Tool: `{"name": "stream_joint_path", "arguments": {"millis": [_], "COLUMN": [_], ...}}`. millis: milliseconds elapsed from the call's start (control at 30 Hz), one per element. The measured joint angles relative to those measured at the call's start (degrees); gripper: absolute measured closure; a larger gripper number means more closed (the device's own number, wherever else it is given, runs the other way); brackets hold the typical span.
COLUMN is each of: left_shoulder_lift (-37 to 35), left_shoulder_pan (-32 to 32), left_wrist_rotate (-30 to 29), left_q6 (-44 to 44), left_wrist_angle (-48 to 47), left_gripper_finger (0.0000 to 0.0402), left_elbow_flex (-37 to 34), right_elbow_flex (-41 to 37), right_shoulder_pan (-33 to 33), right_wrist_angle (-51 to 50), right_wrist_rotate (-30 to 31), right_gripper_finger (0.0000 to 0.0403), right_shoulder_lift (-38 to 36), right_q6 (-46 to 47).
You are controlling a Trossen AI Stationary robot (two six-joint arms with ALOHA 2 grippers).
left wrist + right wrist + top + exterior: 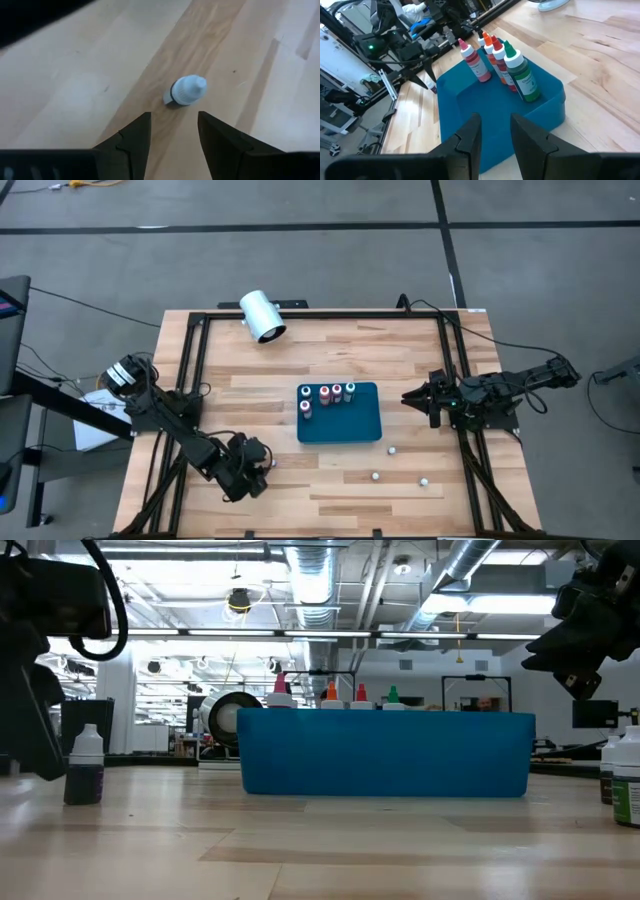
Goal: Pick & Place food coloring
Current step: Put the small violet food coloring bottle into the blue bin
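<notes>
Five bottles stand in the tray; three more lie right of it. Left of the tray, the left claw hangs apart above a white-capped bottle.

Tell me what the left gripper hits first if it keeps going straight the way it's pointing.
Probably the small white-capped bottle standing just ahead of the left gripper, roughly centred on the open gap between the fingers; exact depth is unclear.

A: What sits on the wooden surface?
B: A teal tray mid-surface, a white cylinder on its side, and three white-capped bottles just beside the tray.
A: More?
B: One bottle stands alone.
</notes>
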Motion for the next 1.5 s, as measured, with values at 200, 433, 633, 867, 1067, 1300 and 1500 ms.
{"name": "stream_joint_path", "arguments": {"millis": [200, 433, 633, 867, 1067, 1300, 1500], "left_shoulder_lift": [0.0, 0.0, 0.0, 0.0, 0.0, 0.0, 0.0], "left_shoulder_pan": [0.0, 0.0, 0.0, 0.1, 1.4, 3.4, 4.4], "left_wrist_rotate": [0.2, -2.3, -2.4, 0.5, 0.2, 0.3, 1.3], "left_q6": [1.4, 5.0, 5.9, 7.4, 9.8, 12.3, 14.5], "left_wrist_angle": [-2.7, -2.8, -1.6, 0.2, 1.4, 1.6, 1.9], "left_gripper_finger": [0.0249, 0.0249, 0.0249, 0.0249, 0.0249, 0.0249, 0.0248], "left_elbow_flex": [0.0, 0.0, 0.0, 0.0, 0.0, 0.0, 0.0], "right_elbow_flex": [0.0, 0.0, 0.0, 0.0, 0.0, 0.0, 0.0], "right_shoulder_pan": [0.0, 0.0, 0.0, 0.0, 0.0, 0.0, 0.0], "right_wrist_angle": [0.0, 0.0, 0.0, 0.0, 0.0, 0.0, 0.0], "right_wrist_rotate": [0.0, 0.0, 0.0, 0.0, 0.0, 0.0, 0.0], "right_gripper_finger": [0.0310, 0.0310, 0.0310, 0.0310, 0.0310, 0.0310, 0.0310], "right_shoulder_lift": [0.0, 0.0, 0.0, 0.0, 0.0, 0.0, 0.0], "right_q6": [0.0, 0.0, 0.0, 0.0, 0.0, 1.5, 1.6]}}
